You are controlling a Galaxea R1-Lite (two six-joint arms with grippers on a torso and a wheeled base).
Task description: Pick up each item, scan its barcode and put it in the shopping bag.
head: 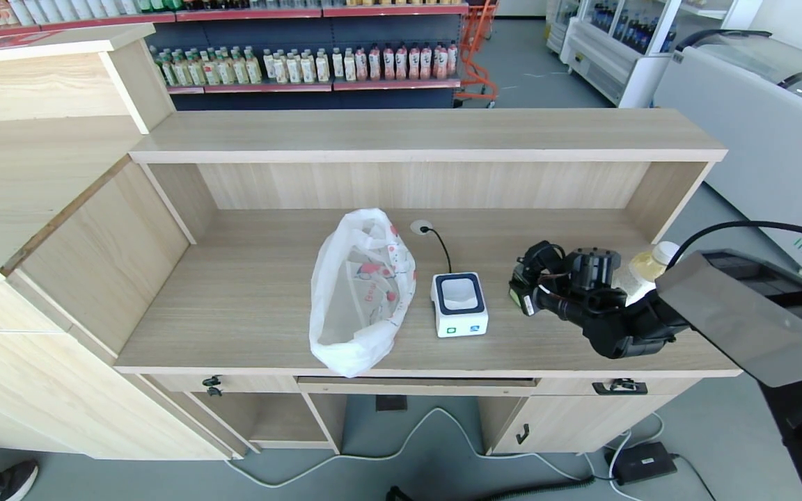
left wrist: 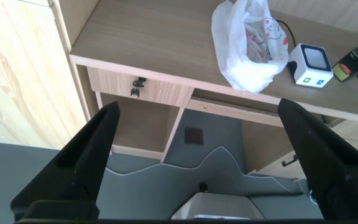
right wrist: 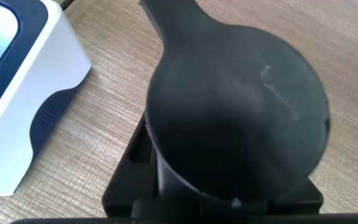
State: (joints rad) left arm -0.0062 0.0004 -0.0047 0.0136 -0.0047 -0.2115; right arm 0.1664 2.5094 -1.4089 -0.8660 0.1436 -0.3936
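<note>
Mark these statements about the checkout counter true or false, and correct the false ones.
1. The shopping bag lies on the counter, to the left of the scanner. True.
2. The scanner sits inside the shopping bag. False: it stands on the counter beside the bag.
3. The left gripper is shut on a bottle. False: it is open and empty, out in front of the counter's edge.
4. A bottle with a white cap shows close by the right arm. True.
</note>
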